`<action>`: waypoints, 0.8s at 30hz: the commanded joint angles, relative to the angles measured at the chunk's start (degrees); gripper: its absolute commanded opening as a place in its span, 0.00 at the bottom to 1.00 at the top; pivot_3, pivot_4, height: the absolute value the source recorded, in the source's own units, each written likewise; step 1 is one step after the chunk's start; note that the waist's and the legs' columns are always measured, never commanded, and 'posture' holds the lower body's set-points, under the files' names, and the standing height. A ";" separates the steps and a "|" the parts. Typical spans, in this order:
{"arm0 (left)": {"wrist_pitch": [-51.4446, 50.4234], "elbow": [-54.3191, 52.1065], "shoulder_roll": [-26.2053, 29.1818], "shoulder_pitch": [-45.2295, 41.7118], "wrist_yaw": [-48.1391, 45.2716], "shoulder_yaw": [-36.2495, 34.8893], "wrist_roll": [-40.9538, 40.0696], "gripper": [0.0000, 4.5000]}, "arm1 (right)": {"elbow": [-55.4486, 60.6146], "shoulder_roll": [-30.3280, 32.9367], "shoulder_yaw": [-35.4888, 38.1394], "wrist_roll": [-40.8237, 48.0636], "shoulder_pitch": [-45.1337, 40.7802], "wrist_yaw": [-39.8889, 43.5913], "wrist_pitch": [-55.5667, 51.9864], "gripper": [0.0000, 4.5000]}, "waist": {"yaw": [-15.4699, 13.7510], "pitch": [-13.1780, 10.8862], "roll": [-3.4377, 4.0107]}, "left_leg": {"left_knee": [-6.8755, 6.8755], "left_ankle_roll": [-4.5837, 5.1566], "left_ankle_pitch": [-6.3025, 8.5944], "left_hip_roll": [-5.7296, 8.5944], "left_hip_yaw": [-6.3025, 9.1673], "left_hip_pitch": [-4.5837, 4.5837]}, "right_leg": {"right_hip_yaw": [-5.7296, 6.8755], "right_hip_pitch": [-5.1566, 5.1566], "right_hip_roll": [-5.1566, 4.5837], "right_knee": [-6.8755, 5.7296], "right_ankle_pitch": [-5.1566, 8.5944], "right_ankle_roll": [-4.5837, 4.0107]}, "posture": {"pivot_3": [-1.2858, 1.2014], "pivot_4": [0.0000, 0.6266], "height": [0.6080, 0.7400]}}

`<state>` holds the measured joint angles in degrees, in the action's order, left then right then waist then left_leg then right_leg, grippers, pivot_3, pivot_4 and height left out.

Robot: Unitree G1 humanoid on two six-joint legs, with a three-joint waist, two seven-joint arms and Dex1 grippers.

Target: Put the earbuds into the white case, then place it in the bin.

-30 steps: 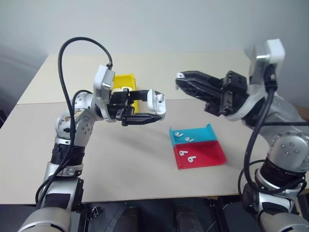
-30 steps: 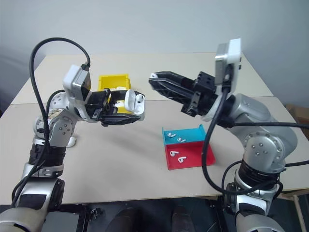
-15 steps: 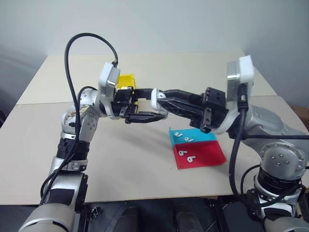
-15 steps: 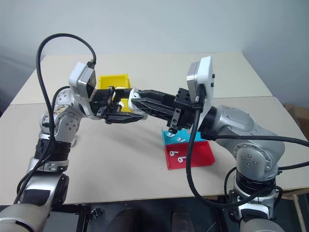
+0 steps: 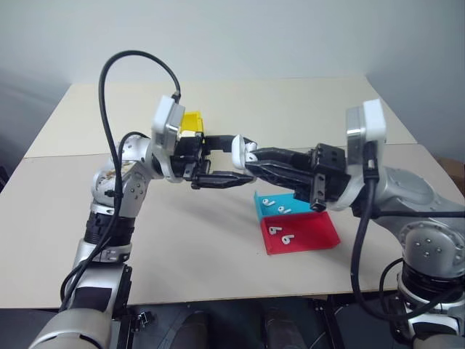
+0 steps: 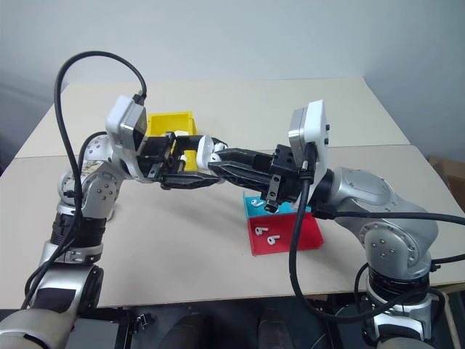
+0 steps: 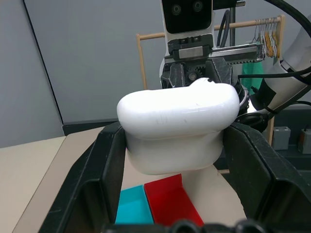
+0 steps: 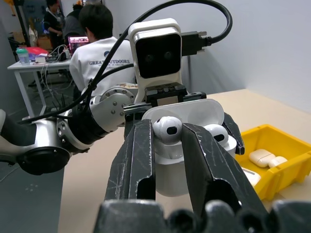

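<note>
Left gripper [image 5: 218, 177] clenched on open case [image 7: 178, 127], held above table [image 5: 182, 240] before bin [image 8: 286, 160]. Right gripper [image 8: 167, 145] pinching earbud [image 8: 167, 127] at case's mouth. More earbuds [image 5: 276, 207] in tray [image 5: 309, 233].

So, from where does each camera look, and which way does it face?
Head views: from the head, down over the table; both arms show.
Left wrist view: along the left gripper shut on the case, facing the right arm.
Right wrist view: along the right gripper holding an earbud at the open case, facing the left arm and bin.
Shared: case, in all.
</note>
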<state>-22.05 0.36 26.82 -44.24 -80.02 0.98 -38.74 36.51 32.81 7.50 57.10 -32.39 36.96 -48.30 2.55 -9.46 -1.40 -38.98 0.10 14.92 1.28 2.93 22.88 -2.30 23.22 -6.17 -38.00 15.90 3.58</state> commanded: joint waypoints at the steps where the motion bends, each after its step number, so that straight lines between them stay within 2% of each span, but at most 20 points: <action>1: -0.97 -5.23 0.11 0.40 0.79 -1.62 -3.01 0.62 | 1.18 1.68 2.73 1.76 1.00 -0.93 1.01 0.14 | -0.10 0.00 0.00 | 0.00 0.00 0.00 0.00 0.00 0.00 | 0.00 0.00 0.00 0.00 0.00 0.00 | 0.52 0.24 1.00; 13: -2.84 -9.28 -1.28 2.52 4.56 -1.83 -4.47 0.62 | 1.83 6.89 4.95 7.19 4.96 -0.65 1.62 0.14 | -0.21 0.00 -0.01 | -0.01 0.01 0.01 0.00 0.00 -0.02 | 0.01 -0.05 0.00 0.03 0.00 0.00 | 0.52 0.24 1.00; 14: -2.83 -9.22 -1.27 2.51 4.49 -1.85 -4.42 0.62 | 1.77 7.32 4.85 7.43 5.06 -0.61 1.74 0.30 | -0.24 0.00 -0.01 | -0.01 0.01 0.01 0.00 0.00 -0.02 | 0.01 -0.05 0.00 0.03 0.00 0.00 | 0.52 0.24 1.00; 17: -2.78 -8.91 -1.02 2.38 4.21 -1.96 -4.42 0.62 | 1.42 8.43 4.44 7.62 4.97 -0.91 2.05 0.49 | -0.27 0.00 -0.01 | -0.01 0.01 0.01 0.00 0.00 -0.04 | 0.01 -0.08 0.00 0.06 0.00 0.00 | 0.52 0.24 1.00; 23: -2.67 -9.15 -0.77 2.66 4.32 -2.00 -4.57 0.62 | 0.62 9.26 4.56 8.27 4.29 -1.63 2.18 0.97 | -0.31 0.00 -0.01 | -0.01 0.02 0.01 0.00 -0.01 -0.03 | 0.01 -0.08 0.00 0.06 0.00 0.00 | 0.52 0.24 1.00; 24: -2.63 -9.19 -0.73 2.73 4.40 -2.00 -4.53 0.62 | 0.65 9.58 4.98 8.44 4.54 -1.18 2.34 0.99 | -0.33 0.00 -0.01 | -0.01 0.02 0.01 0.00 0.00 -0.02 | 0.01 -0.08 0.00 0.06 0.00 0.00 | 0.52 0.24 1.00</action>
<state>-25.34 -6.66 25.77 -40.61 -75.78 0.27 -42.14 36.32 41.53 11.20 64.33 -27.39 35.56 -46.71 2.22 -9.46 -1.41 -38.98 0.12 14.93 1.28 2.93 22.86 -2.29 23.15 -6.17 -37.94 15.90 3.58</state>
